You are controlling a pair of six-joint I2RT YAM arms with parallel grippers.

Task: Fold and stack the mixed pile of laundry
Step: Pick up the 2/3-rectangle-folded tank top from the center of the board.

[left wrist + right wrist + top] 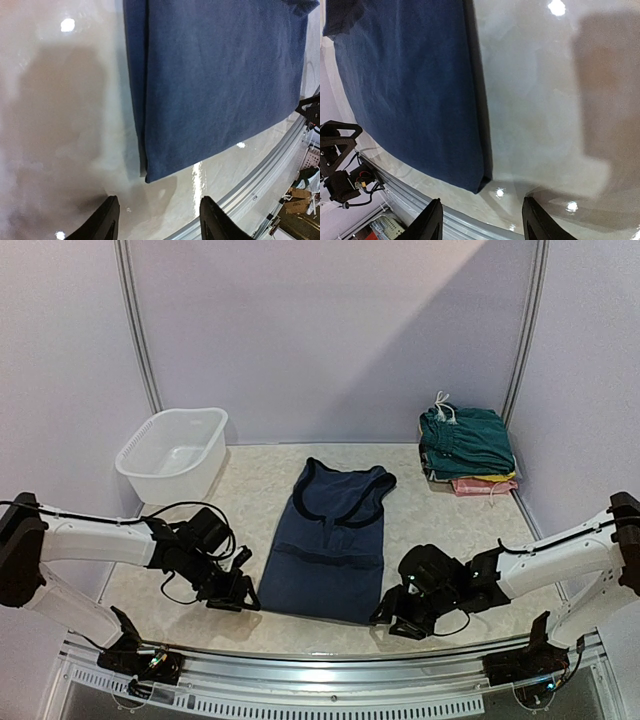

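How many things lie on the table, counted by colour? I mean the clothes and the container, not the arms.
Navy sleeveless top, laid flat: 1
Dark teal shorts, folded: 1
Yellow cloth, under the shorts: 1
Pink cloth, lowest of that pile: 1
White plastic tub: 1
Total: 5

Hand point(482, 207) spread, empty, just beside navy garment point(410, 90) corner.
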